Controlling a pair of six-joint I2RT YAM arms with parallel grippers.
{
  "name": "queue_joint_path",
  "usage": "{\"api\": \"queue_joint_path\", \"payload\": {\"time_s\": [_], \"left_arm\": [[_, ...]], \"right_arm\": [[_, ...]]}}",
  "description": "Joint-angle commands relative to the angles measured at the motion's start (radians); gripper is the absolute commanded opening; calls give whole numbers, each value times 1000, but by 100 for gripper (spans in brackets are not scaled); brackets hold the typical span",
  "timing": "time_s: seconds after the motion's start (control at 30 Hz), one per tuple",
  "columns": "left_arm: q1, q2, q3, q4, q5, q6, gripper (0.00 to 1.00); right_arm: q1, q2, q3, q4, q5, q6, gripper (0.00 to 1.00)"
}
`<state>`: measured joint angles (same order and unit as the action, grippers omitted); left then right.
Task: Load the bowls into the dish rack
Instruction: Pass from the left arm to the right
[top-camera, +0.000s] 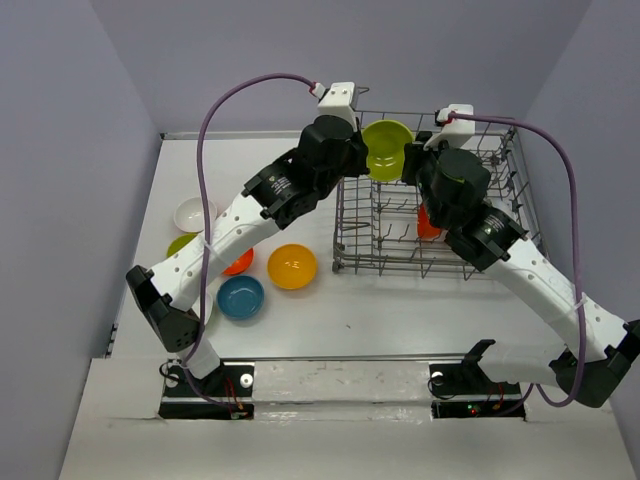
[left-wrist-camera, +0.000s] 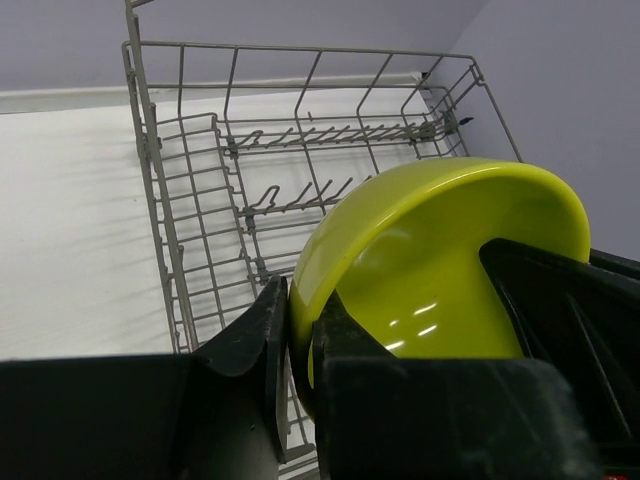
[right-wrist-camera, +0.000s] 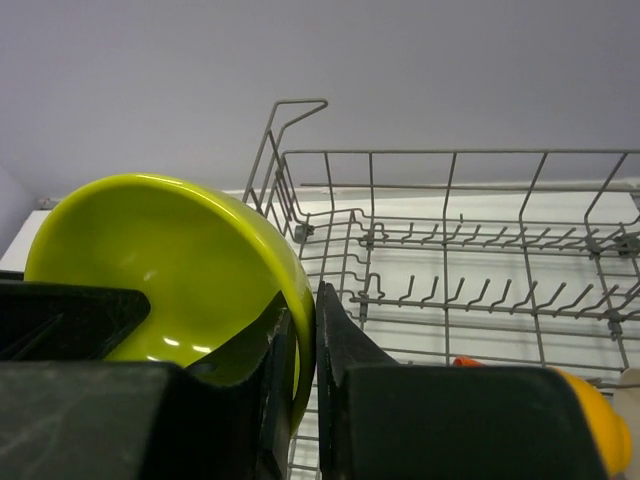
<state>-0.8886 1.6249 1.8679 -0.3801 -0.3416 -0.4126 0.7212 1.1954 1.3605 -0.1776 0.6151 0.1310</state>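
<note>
A lime green bowl (top-camera: 387, 148) hangs on edge above the far left end of the dish rack (top-camera: 440, 268), held from both sides. My left gripper (top-camera: 366, 140) is shut on its rim; in the left wrist view the rim of the bowl (left-wrist-camera: 440, 250) sits between the fingers of the left gripper (left-wrist-camera: 300, 305). My right gripper (top-camera: 414, 160) is shut on the opposite rim; the right wrist view shows the right gripper (right-wrist-camera: 306, 305) pinching the wall of the bowl (right-wrist-camera: 170, 260). A red-orange bowl (top-camera: 428, 225) stands inside the rack, partly under my right arm.
On the table left of the rack lie a white bowl (top-camera: 192, 213), a second lime green bowl (top-camera: 180, 243), a red-orange bowl (top-camera: 238, 263), an orange-yellow bowl (top-camera: 292, 266) and a blue bowl (top-camera: 241, 297). Tall grid sides (left-wrist-camera: 190, 200) and upright tines (right-wrist-camera: 450, 290) ring the rack.
</note>
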Motion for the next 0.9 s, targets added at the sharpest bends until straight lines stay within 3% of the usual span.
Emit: {"api": "queue_joint_path", "payload": {"time_s": [0.0, 0.2, 0.27, 0.3, 0.37, 0.4, 0.5, 0.7, 0.87], "left_arm": [[-13, -19, 88, 49, 52, -9, 0], [-30, -10, 102, 43, 52, 0, 0], [-36, -16, 102, 44, 44, 8, 19], [-39, -19, 97, 47, 38, 14, 39], [-52, -31, 93, 61, 21, 32, 53], [-55, -33, 96, 67, 13, 38, 65], [-62, -42, 114, 78, 9, 67, 81], [-67, -60, 171, 66, -23, 97, 84], [-67, -89, 191, -8, -230, 95, 85]], "right_arm": [[0, -23, -4, 69, 14, -15, 1], [0, -34, -9, 93, 35, -5, 1], [0, -28, 8, 83, 52, -2, 1], [0, -25, 15, 64, 72, 1, 1], [0, -19, 40, 43, 87, 4, 1], [0, -17, 48, 27, 107, 5, 1], [0, 1, 86, -23, 144, 12, 1], [0, 16, 136, -85, 211, 15, 1], [0, 58, 247, -212, 319, 27, 1]]}}
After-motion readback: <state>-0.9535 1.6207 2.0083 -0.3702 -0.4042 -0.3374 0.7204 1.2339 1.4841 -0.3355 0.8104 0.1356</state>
